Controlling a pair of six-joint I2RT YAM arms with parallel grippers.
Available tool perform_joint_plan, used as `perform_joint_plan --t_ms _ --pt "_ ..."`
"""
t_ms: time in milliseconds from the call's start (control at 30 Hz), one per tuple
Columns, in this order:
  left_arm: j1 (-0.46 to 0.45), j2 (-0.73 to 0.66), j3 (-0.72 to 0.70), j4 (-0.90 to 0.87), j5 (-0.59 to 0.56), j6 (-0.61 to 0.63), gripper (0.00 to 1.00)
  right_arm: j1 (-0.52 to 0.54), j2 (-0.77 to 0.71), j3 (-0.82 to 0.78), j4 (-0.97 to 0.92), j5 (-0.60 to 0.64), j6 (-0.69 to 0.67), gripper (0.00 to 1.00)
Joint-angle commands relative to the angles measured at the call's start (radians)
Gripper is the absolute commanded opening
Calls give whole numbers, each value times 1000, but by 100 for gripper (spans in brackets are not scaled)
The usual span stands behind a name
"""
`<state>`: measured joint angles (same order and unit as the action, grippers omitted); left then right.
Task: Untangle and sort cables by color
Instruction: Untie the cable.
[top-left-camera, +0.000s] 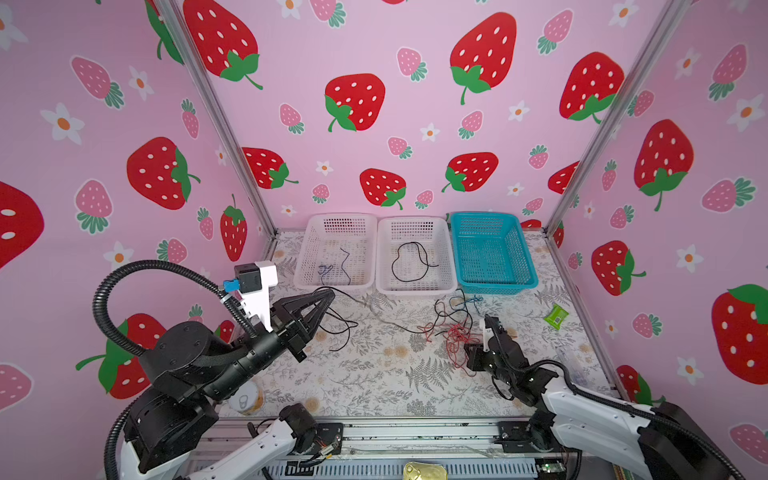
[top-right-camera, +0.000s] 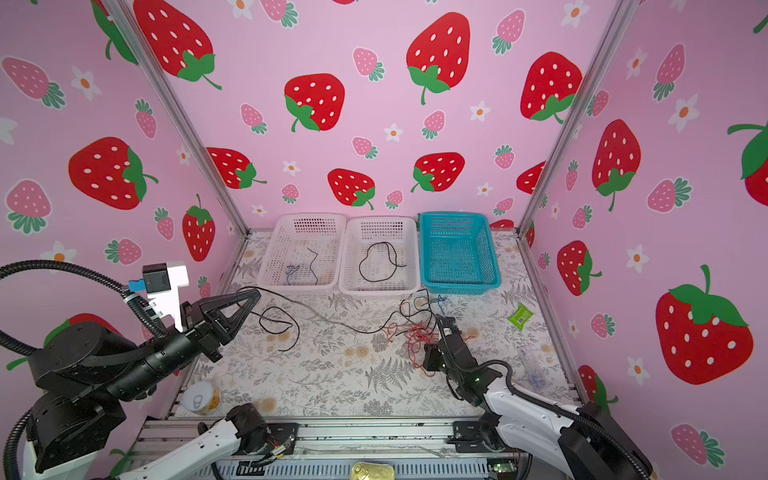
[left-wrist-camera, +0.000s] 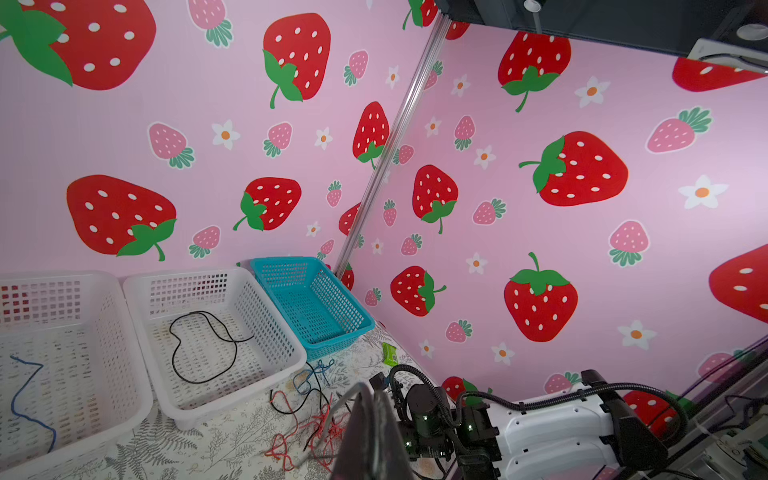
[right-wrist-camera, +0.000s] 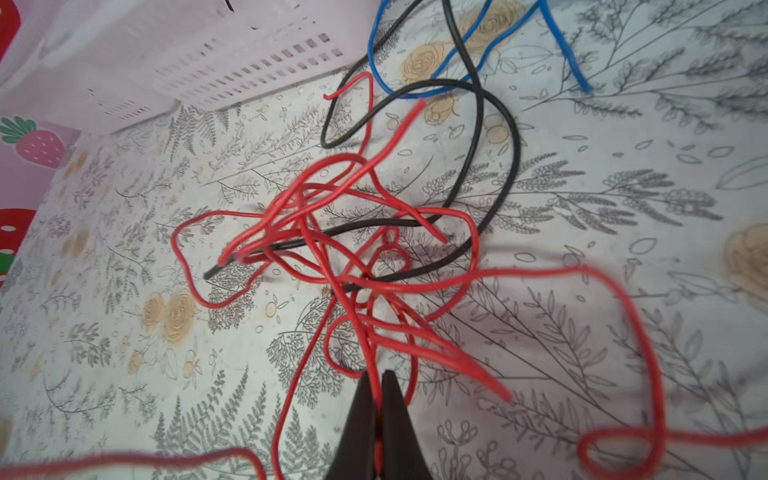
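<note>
Pink strawberry-print walls close in a floral tablecloth (top-left-camera: 374, 374), with three mesh baskets lined up along its far edge. The left white basket (top-left-camera: 305, 257) contains two blue wires. The middle white basket (top-left-camera: 415, 291) holds a looped black cable (top-left-camera: 392, 268), and no cable shows in the teal basket (top-left-camera: 523, 253) on the right.

The unsorted cables lie on the cloth just in front of the baskets, toward the right. They form a knot of red cables (right-wrist-camera: 353, 249) crossed by a black strand (right-wrist-camera: 498, 124), with a blue cable (right-wrist-camera: 566, 50) on the far side.

The right gripper (right-wrist-camera: 377, 380) sits low at the near side of that knot, its jaws pressed together on a single red strand (right-wrist-camera: 374, 353). The left gripper (top-left-camera: 328, 296) hangs raised on the left, near the left white basket, with its jaws closed. A long black cable (top-left-camera: 347, 292) runs from its tip across the cloth toward the tangle, so it appears to be pinched there.

These wires look light, limp and smooth-skinned. They would likely slide through a loose pinch and drag their neighbours along when pulled. The safest hold is probably on a single strand close to a free end, outside the knot. A slow lift there should let the loops slip free rather than tighten.
</note>
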<state>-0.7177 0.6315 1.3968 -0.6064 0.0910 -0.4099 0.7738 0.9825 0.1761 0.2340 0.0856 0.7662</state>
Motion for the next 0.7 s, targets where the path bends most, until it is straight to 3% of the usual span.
perform_joint_plan --t_ms 0,300,567,667 --pt "3 44 67 13 30 22 0 -7 6 -1 -26 -8 13 0" --pt "4 213 199 33 108 89 0 -4 32 10 7 -48 -27 0" --pt "16 428 298 95 139 164 0 3 -57 -19 24 -82 -37 0" --pt "61 506 336 127 194 164 0 6 -116 -31 20 -96 -39 0"
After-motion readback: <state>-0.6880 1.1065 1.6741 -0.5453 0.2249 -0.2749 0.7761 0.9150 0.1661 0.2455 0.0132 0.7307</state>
